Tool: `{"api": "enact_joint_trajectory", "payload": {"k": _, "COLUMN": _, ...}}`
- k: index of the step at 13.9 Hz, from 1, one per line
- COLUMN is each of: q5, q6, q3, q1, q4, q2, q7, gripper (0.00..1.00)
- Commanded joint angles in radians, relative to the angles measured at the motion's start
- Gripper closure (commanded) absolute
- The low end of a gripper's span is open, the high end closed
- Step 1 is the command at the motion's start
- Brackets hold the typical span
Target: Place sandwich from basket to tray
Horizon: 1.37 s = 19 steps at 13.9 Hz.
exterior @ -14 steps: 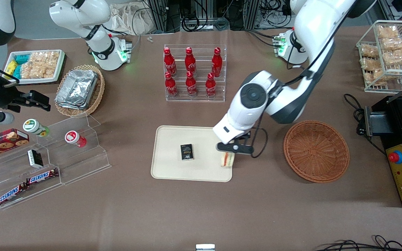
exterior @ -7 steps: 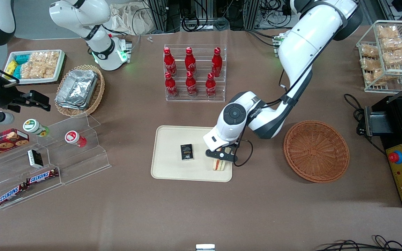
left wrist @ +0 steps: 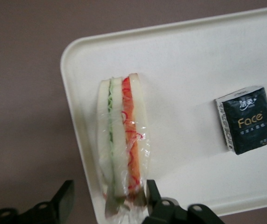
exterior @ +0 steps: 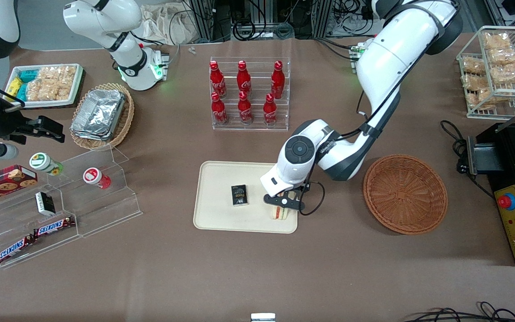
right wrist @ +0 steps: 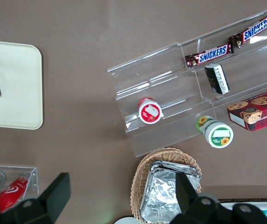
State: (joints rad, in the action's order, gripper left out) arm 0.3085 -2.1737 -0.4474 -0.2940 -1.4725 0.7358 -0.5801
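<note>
Gripper [exterior: 280, 205]: we see it low over the tray [exterior: 221, 219], jaws spread, one either side of the sandwich [left wrist: 122, 140].
Tray obstacles: the sandwich lies at the corner nearest the basket [exterior: 405, 193]; a dark box [exterior: 239, 195] sits apart from it.
Free room on tray: bare surface between the two.
Table [exterior: 329, 268]: open strip between tray and basket.

From my wrist camera I see the sandwich [left wrist: 122, 140] lying on the tray [left wrist: 185, 60], close to one rounded corner, its green and red-orange layers showing through the clear wrap. My gripper [left wrist: 108, 205] has its jaws spread (one on either side of the wrapped end). A dark "Face" packet [left wrist: 246, 119] lies apart on the tray, brown table [left wrist: 26, 93] around.
</note>
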Motion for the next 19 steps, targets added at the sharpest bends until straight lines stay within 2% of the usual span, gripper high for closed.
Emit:
{"api": "enact_joint_trajectory", "payload": {"k": 1, "q5": -0.048, "q6": 0.128, "q3": 0.006, "q1": 0.013, "q4": -0.011, "q2": -0.131, "q7": 0.073, "gripper": 0.00}}
{"api": "enact_joint_trajectory", "payload": {"k": 3, "q5": -0.069, "q6": 0.204, "q3": 0.007, "q1": 0.054, "q4": -0.012, "q2": -0.202, "q7": 0.144, "gripper": 0.00}}
{"api": "enact_joint_trajectory", "payload": {"k": 6, "q5": -0.062, "q6": 0.331, "q3": 0.004, "q1": 0.162, "q4": -0.025, "q2": -0.317, "q7": 0.163, "gripper": 0.00}}
{"api": "enact_joint_trajectory", "payload": {"k": 8, "q5": -0.063, "q6": 0.457, "q3": 0.004, "q1": 0.228, "q4": -0.016, "q2": -0.375, "q7": 0.267, "gripper": 0.00}}
{"api": "enact_joint_trajectory", "payload": {"k": 11, "q5": -0.072, "q6": 0.488, "q3": 0.004, "q1": 0.349, "q4": -0.015, "q2": -0.458, "q7": 0.361, "gripper": 0.00}}
{"api": "enact_joint_trajectory", "payload": {"k": 17, "q5": -0.089, "q6": 0.589, "q3": 0.006, "q1": 0.467, "q4": -0.022, "q2": -0.588, "q7": 0.370, "gripper": 0.00}}
{"api": "enact_joint_trajectory", "payload": {"k": 19, "q5": -0.091, "q6": 0.627, "q3": 0.006, "q1": 0.496, "q4": -0.014, "q2": -0.593, "q7": 0.431, "gripper": 0.00}}
